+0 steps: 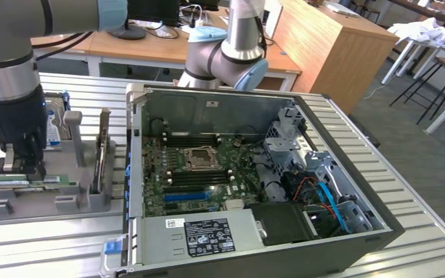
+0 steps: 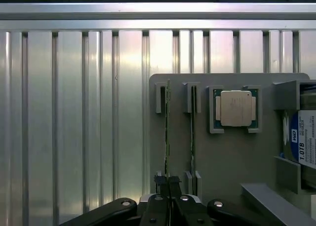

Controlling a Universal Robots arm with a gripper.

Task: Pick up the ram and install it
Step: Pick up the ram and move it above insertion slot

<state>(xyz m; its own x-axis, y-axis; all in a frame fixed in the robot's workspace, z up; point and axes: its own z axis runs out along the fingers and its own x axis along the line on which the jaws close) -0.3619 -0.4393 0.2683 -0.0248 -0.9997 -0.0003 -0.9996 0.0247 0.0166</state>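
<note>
One of two ram sticks stands on edge in slots of a grey holder; the other is in my gripper, lifted out of its slots. In the wrist view the ram runs straight away from my gripper, whose black fingers are shut on its near end. The second ram stick stands parallel beside it, untouched. In the exterior view my gripper points straight down at the holder at that view's left, over the green ram. The open computer case lies to the exterior view's right, with its motherboard exposed.
A square silver processor chip and a blue-labelled hard drive sit in the same holder. Everything rests on a ribbed metal table. A second robot arm stands behind the case. Wooden desks and stools are in the background.
</note>
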